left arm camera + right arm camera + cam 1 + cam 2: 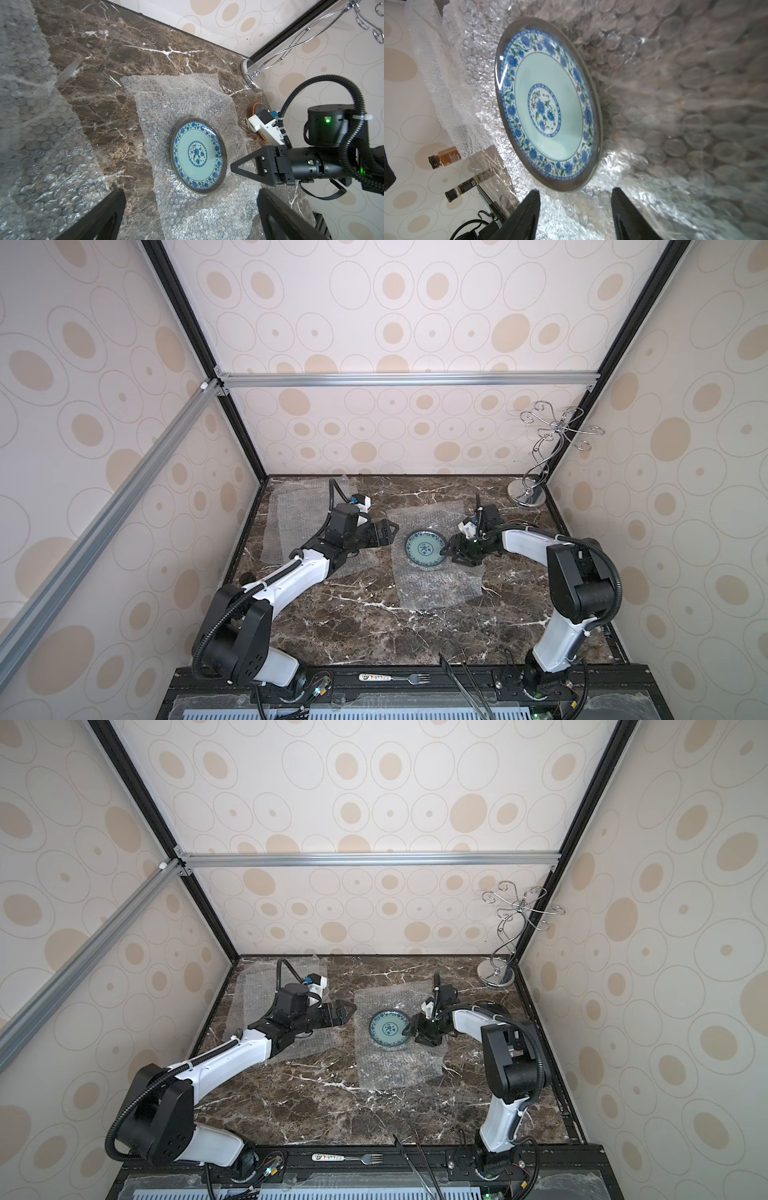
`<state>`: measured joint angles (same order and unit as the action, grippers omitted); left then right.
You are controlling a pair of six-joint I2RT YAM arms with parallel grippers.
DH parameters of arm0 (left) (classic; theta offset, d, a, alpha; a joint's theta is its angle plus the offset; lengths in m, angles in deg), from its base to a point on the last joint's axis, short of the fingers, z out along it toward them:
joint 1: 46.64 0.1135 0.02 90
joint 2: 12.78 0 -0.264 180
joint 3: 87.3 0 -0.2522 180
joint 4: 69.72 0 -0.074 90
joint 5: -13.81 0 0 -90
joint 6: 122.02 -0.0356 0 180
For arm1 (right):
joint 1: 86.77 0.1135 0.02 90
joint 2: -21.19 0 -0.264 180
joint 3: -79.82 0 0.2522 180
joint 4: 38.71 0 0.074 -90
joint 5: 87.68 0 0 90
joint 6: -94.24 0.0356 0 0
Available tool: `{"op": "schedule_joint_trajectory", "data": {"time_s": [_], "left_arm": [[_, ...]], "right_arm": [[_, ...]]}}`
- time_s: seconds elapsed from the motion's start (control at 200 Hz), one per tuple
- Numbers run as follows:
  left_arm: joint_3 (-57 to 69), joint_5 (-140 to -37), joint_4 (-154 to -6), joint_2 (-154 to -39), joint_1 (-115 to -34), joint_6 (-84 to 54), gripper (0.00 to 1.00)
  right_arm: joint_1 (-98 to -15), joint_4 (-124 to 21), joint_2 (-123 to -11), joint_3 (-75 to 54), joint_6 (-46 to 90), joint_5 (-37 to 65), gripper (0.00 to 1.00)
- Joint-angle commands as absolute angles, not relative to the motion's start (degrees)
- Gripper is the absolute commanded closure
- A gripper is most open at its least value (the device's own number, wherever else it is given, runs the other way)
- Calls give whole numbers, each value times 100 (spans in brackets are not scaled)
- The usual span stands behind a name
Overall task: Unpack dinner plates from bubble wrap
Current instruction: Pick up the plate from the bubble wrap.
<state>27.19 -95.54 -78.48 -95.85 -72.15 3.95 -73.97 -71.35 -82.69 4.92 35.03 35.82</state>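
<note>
Your right tool (575, 192) sits at the rim of the dinner plate (424, 548), jaws apart and gripping nothing. Your left tool (392, 532) hangs wide open just beside the sheet. The plate lies face up and fully bared on its opened bubble wrap (436, 589), midway across the bench (353, 626). Unwrapping looks done for this one; lifting it clear is left. A second sheet (286, 522) lies flat under your left arm. The left wrist view shows an orange-rimmed disc (256, 106), probably another plate, behind the right arm's camera. The top views show part of it.
</note>
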Motion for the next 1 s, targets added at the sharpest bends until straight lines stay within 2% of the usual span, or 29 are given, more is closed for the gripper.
{"op": "schedule_joint_trajectory", "data": {"time_s": [0.0, 0.505, 0.995], "left_arm": [[2676, -9504, -7829, -9636, -7239, 279, 0], [2751, -9568, -7733, -9814, -7230, 288, 0], [2787, -9633, -7696, -9892, -7230, 301, 0]], "right_arm": [[-7363, -6971, -8381, 495, 3614, 3493, 44], [-7341, -6649, -8709, 406, 3828, 3508, 68], [-7310, -6301, -8917, 424, 4125, 3502, 79]]}}
